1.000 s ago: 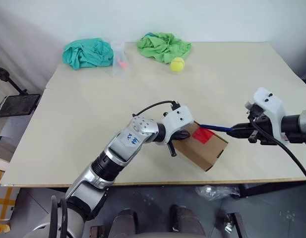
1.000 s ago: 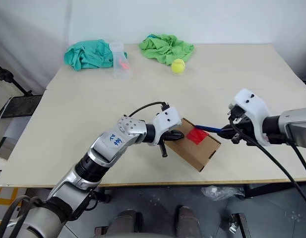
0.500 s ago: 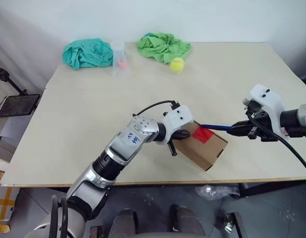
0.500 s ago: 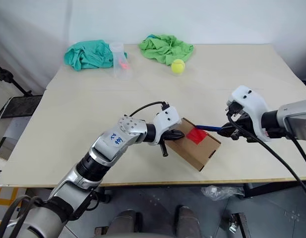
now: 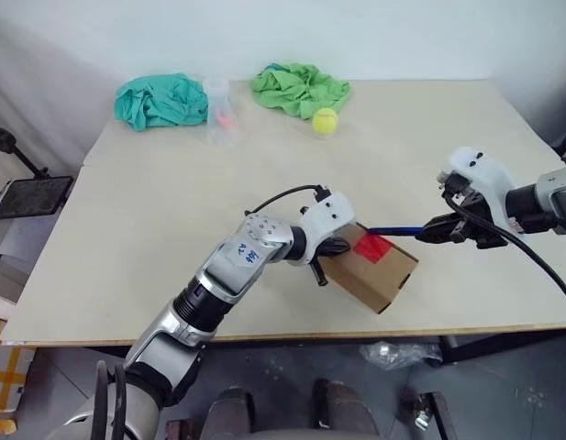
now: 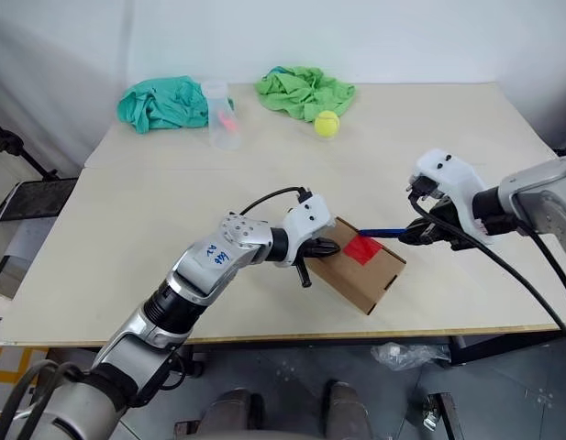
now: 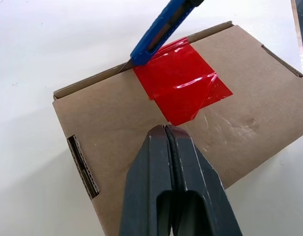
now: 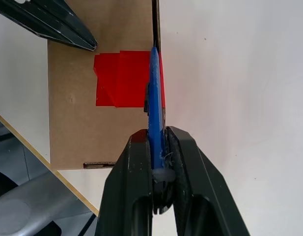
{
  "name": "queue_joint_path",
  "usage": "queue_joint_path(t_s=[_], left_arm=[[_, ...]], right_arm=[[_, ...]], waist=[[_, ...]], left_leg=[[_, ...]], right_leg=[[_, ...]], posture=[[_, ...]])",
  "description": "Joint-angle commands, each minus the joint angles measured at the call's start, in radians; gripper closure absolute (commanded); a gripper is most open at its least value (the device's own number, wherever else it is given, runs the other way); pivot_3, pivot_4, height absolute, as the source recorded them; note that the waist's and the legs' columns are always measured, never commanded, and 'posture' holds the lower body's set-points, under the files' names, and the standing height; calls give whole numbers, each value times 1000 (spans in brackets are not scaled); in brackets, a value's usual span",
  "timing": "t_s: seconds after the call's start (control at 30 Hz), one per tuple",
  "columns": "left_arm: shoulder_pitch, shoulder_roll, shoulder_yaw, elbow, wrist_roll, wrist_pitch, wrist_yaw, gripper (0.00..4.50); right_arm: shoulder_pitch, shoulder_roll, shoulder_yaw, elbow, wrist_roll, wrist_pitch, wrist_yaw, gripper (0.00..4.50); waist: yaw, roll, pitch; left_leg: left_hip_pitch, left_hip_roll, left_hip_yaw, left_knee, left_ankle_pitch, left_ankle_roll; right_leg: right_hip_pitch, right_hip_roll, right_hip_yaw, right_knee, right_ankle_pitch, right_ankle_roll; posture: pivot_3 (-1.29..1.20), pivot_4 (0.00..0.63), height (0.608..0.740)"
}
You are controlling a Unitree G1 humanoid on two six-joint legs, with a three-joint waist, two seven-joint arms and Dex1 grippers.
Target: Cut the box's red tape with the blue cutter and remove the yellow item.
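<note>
The right gripper [image 5: 431, 229] sits slightly farther up the table than before, carrying the blue cutter [image 5: 393, 229], whose tip now meets the red tape [image 7: 181, 85] edge.

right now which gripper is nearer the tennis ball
Left. The right gripper holds the blue cutter at the box, farther from the tennis ball; the left gripper presses the box's near side, nearer the ball.
</note>
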Motion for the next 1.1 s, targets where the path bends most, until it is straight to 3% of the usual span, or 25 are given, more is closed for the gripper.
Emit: queue_joint_path(t_s=[0.03,0.53,0.8,1.1], left_arm=[[24,1,-39,57,33,29,10,4482],[25,-7,-33,63,34,32,17,4482],[20,-11,-31,76,35,23,16,4482],[12,-19,-27,97,38,12,17,4482]], right_arm=[[-8,-3,70,6,-12,4,53,4344],[-35,-81,186,20,-125,-48,227,4344],[-93,-11,196,77,-178,-65,236,4344],[-164,16,292,136,-252,-101,315,4344]], waist=[[0,0,0],[4,0,0],[1,0,0],[1,0,0]], left_leg=[[0,0,0,0,0,0],[-1,0,0,0,0,-1],[-2,0,0,0,-1,-1],[-1,0,1,0,-1,-1]], right_leg=[[0,0,0,0,0,0],[-1,0,0,-1,1,2],[-1,0,0,-1,2,3],[-1,0,0,-1,2,3]], posture=[[0,150,740],[0,150,740],[0,150,740],[0,150,740]])
